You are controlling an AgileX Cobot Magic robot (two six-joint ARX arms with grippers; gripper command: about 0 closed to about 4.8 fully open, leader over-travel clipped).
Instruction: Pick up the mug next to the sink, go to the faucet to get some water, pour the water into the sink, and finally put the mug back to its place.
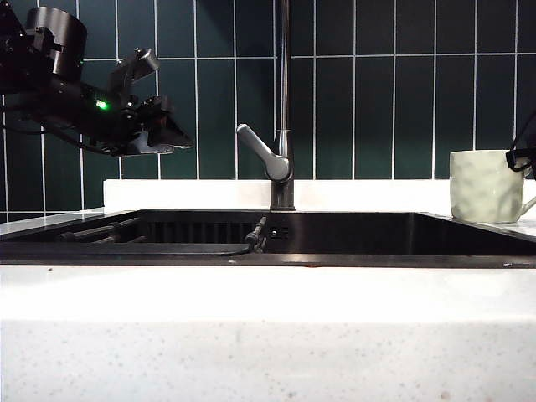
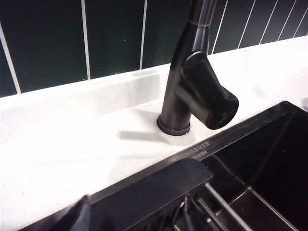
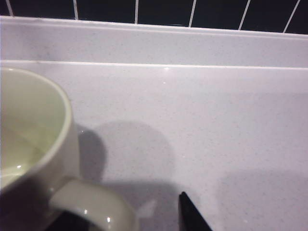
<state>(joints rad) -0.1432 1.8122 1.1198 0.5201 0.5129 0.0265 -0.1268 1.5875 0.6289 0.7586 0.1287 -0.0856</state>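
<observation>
1. Exterior: my left fingers [image 1: 172, 134] hang spread in the air left of the faucet [image 1: 283, 126]; the mug [image 1: 487, 186] stands upright on the bench [image 1: 268, 335], right of the sink [image 1: 335, 239]; my right fingers [image 1: 523, 159] sit just beside it.
2. Left wrist: faucet lever [image 2: 211, 96] near, above the sink rim [image 2: 159, 187].
3. Right wrist: mug [image 3: 33, 139] handle [image 3: 96, 207] close beside my one visible fingertip [image 3: 192, 214]; those fingers stand apart, nothing held.

The left hand [image 1: 172, 134] hangs with its jaws apart in free air above the sink's [image 1: 335, 255] nine o'clock end, clear of everything below. At three o'clock from it, the grey lever [image 1: 264, 155] and the faucet [image 1: 285, 100] stand in the way of a sideways pass. Racks [image 1: 100, 233] fill the basin's left end; the rest of the basin lies open. The desk [image 2: 72, 139] behind the rim is bare around the faucet base. The right hand [image 1: 523, 159], at the three o'clock edge, sits close beside the mug [image 1: 484, 186], whose handle [image 3: 94, 204] juts out beside one dark fingertip [image 3: 192, 216].
</observation>
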